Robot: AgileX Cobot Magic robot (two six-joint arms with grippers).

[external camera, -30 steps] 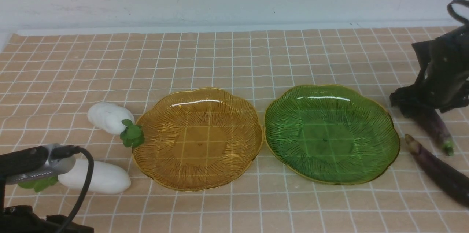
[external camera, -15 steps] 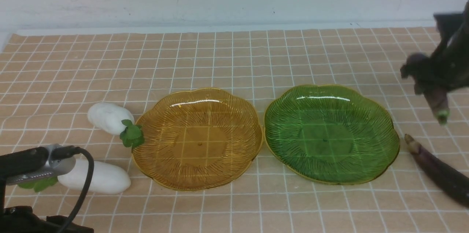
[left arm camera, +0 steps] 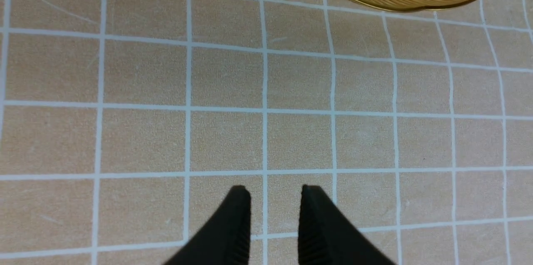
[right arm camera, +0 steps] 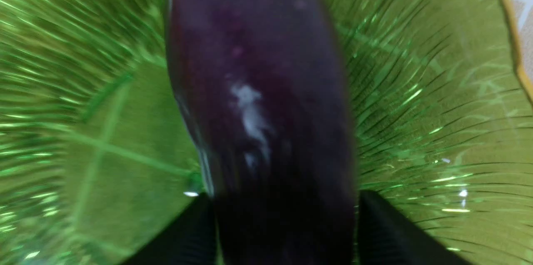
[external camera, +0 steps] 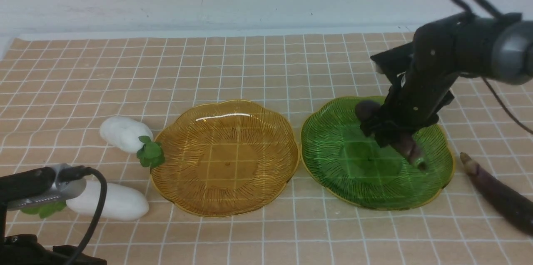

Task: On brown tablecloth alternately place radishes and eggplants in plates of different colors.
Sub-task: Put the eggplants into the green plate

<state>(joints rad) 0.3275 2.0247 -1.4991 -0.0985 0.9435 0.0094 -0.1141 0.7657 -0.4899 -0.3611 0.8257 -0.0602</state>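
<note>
Eggplant [external camera: 409,149] is clasped by the right hand [external camera: 388,132] and held tilted over the green plate [external camera: 329,144], near the counter's right edge, for setting down; the left hand [left arm camera: 275,198] is seen slightly parted, empty.

**2 plates, 2 radishes and 2 eggplants on the brown tablecloth [external camera: 250,69]**

The amber plate [external camera: 195,198] and the green plate [external camera: 333,152], both translucent, ribbed and gold-rimmed, sit side by side with rims almost touching. Radish 1 [external camera: 123,133], white, lies left of the amber plate with its green leaves at the rim. Radish 2 [external camera: 114,203] lies nearer the robot. Eggplant 1 [external camera: 410,148], dark purple, hangs tilted over the green plate, stem end down, clamped in the right gripper [external camera: 389,133]. Eggplant 2 [external camera: 497,198] lies flat just right of the green plate.
</note>
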